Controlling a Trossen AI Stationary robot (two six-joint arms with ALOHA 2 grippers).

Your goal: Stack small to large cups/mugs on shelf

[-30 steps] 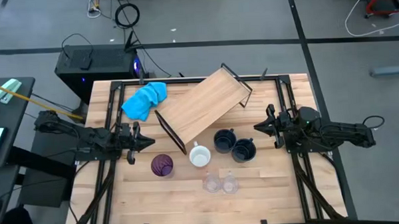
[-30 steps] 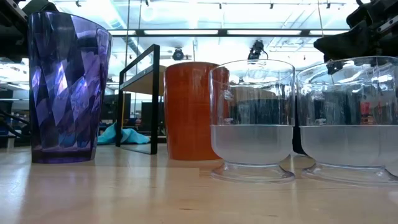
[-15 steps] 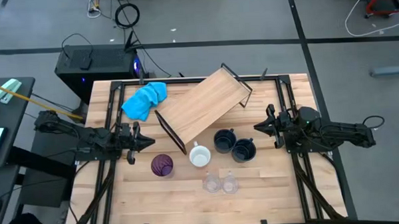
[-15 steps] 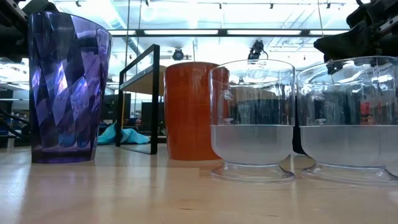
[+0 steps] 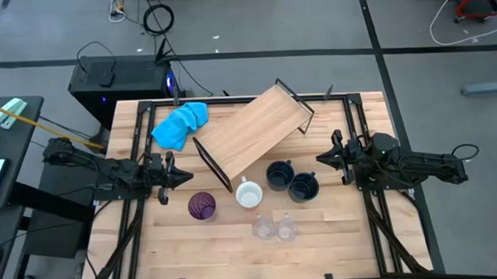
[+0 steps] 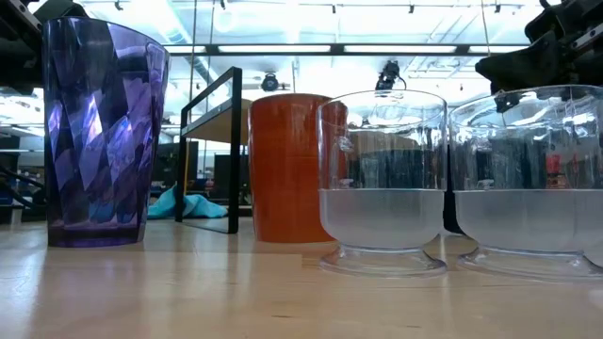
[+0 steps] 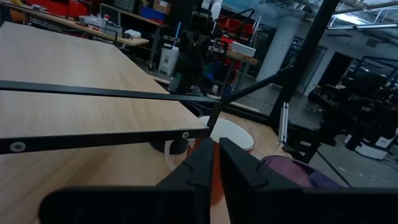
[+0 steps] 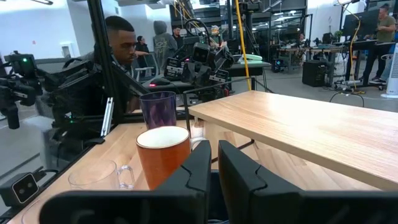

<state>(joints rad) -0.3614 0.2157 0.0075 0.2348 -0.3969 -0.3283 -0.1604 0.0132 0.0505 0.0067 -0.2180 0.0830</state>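
Looking down on your worktop (image 5: 335, 244): the shelf (image 5: 252, 128) lies at an angle across the middle, its board running from near the white mug (image 5: 249, 194) up toward the far right. A blue cloth (image 5: 180, 124) sits just beside its far-left side.

Cups cluster on the near side of the shelf. The purple tumbler (image 5: 202, 206) stands left of the white mug; two dark navy mugs (image 5: 291, 181) sit touching each other to the white mug's right. Two small clear glasses (image 5: 274, 229) stand side by side nearest the front edge.

Your left gripper (image 5: 182, 179) hovers at the left edge, pointed toward the tumbler, near it but apart. Its fingers (image 7: 242, 168) show only a narrow slit between them, nothing held; past them you see the shelf's edge, the white mug and the tumbler's rim.

Your right gripper (image 5: 321, 159) waits at the right edge, near the navy mugs, not touching. Its fingers (image 8: 239, 168) stand narrow, holding nothing.

A person (image 8: 121, 37) shows beyond the worktop.
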